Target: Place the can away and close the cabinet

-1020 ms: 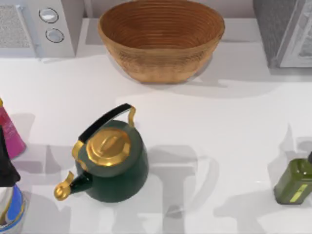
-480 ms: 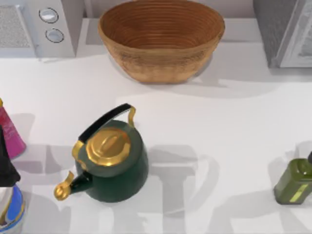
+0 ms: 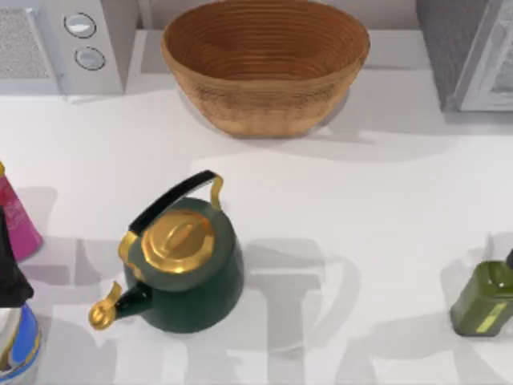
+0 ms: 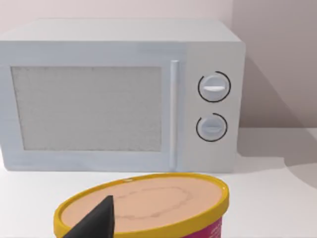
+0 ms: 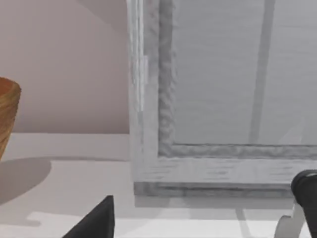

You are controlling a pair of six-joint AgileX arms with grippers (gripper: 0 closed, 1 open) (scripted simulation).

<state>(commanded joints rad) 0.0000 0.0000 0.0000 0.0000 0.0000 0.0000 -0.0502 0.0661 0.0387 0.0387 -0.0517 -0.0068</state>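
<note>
While the right gripper [image 5: 96,220] is hovering low over the white table [image 3: 385,200] and facing the cabinet [image 5: 218,99], I cannot tell whether it is apart or together. It is probably pointing at the cabinet front because that is where the storing and closing have to happen. Whether the door is sitting ajar or shut is hard to judge from here. Out to that side an olive-green bottle [image 3: 483,298] is standing near the table's right edge. A woven basket [image 3: 264,64] is sitting at the back, left of the cabinet. The left gripper [image 4: 96,220] is hanging just above a yellow-rimmed tub [image 4: 148,210] and facing the microwave [image 4: 119,94]. Its state I cannot tell either, and it is looking parked. A green kettle [image 3: 188,269] is sitting mid-table, apart from everything else. Where the can is sitting I cannot tell, so I am not judging how far the stowing has got.
</note>
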